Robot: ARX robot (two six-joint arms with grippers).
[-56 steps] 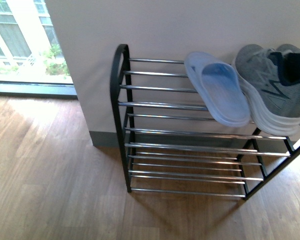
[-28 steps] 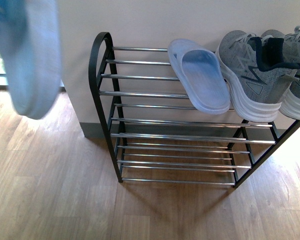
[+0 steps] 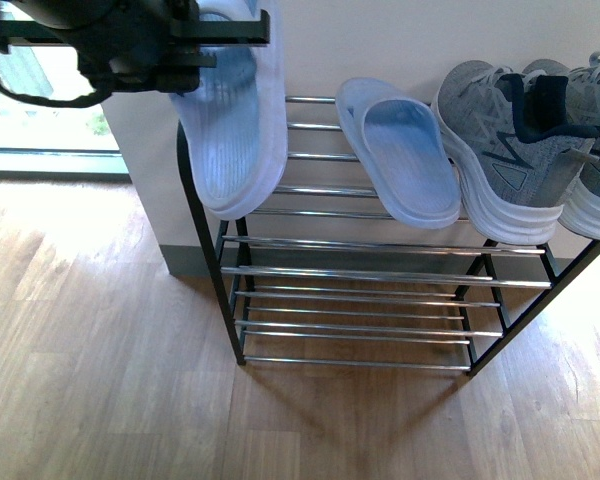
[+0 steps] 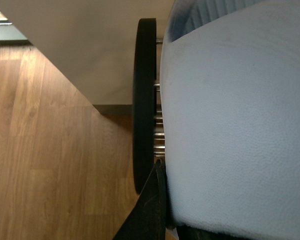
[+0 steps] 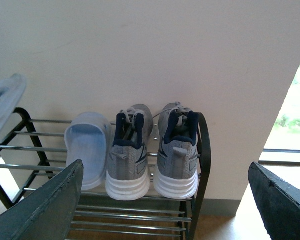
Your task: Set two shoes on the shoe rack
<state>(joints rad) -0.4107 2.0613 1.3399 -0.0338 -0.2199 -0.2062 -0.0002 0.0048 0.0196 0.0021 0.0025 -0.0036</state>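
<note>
Two sneakers racked, one slipper in the air

Both grey shoes sit side by side on the top tier of the shoe rack, at the 3 o'clock end in the front view, heels out. Just beside them rests a pale blue slipper. The left gripper, at 11 o'clock, is clamped on a second blue slipper, hanging heel-down over the rack's 9 o'clock end. The right gripper stands wide apart, holding nothing, facing the sneakers.
</note>
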